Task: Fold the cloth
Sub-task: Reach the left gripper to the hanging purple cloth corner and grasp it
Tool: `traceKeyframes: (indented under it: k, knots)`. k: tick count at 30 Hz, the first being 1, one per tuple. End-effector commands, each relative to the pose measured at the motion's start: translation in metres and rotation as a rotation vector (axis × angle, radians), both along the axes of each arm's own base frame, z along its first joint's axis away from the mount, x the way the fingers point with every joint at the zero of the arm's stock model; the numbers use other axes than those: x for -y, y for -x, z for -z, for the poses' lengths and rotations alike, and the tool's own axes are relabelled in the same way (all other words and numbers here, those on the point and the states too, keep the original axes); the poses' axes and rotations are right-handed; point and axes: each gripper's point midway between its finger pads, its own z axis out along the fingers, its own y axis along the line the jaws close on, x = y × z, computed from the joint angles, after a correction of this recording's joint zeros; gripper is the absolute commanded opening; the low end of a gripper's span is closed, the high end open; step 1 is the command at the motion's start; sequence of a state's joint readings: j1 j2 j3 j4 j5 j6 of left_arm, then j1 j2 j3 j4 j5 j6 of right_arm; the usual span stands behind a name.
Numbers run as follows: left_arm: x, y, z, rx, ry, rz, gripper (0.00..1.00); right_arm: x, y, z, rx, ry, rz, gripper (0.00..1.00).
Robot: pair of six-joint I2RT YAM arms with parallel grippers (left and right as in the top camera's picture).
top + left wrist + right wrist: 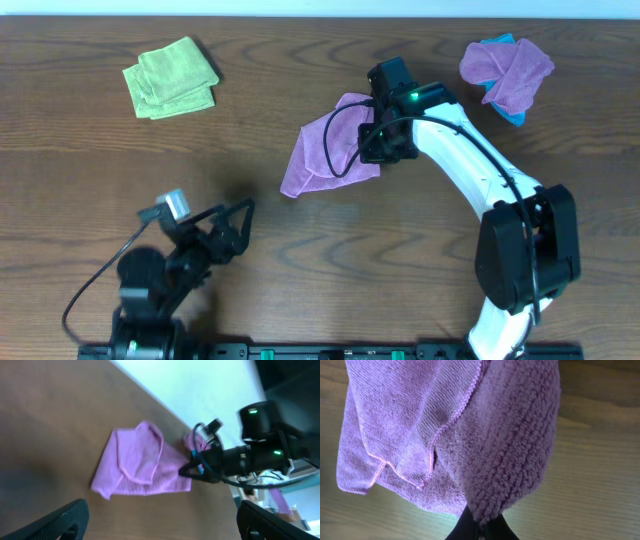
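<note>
A purple cloth [320, 150] lies partly folded in the middle of the table. It also shows in the left wrist view [140, 462] and fills the right wrist view [450, 430]. My right gripper [385, 140] is shut on the cloth's right edge, its fingertips [481, 527] pinching a thick fold and holding it a little off the table. My left gripper [235, 225] is open and empty near the front left, well apart from the cloth; its two fingers frame the bottom of the left wrist view [160, 522].
A folded green cloth [170, 77] lies at the back left. A crumpled purple cloth on a blue one [506, 68] lies at the back right. The table is brown wood [100, 170].
</note>
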State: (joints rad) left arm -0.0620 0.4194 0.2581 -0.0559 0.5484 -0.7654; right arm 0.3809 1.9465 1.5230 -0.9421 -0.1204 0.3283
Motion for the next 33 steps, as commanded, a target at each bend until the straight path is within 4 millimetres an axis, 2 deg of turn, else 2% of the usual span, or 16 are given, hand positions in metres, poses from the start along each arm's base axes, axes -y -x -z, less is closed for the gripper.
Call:
traceKeyframes:
  k: [1, 4, 9, 13, 15, 24, 33]
  knots:
    - [0.011, -0.009, 0.007, -0.157, 0.093, 0.033, 0.96, 0.002, -0.003, -0.002, 0.011, 0.011, -0.007, 0.01]
    - [0.021, -0.019, 0.019, -0.312, 0.159, 0.064, 0.96, 0.002, -0.002, -0.001, 0.007, 0.012, -0.007, 0.01]
    - [0.041, -0.033, 0.031, -0.473, 0.216, 0.186, 0.96, 0.002, -0.002, -0.001, 0.007, 0.012, -0.007, 0.01]
    - [0.055, -0.051, 0.027, -0.482, 0.262, 0.284, 0.95, 0.002, -0.002, -0.001, 0.007, 0.012, -0.007, 0.01]
    - [0.054, -0.058, 0.037, -0.498, 0.258, 0.268, 0.95, 0.002, -0.002, -0.001, 0.007, 0.012, -0.007, 0.01]
    - [0.053, -0.062, 0.075, -0.601, 0.233, 0.234, 0.95, 0.002, -0.002, -0.001, 0.009, 0.011, -0.006, 0.01]
    - [0.071, -0.061, 0.102, -0.663, 0.202, 0.245, 0.95, 0.002, -0.003, -0.002, 0.012, 0.01, -0.005, 0.01]
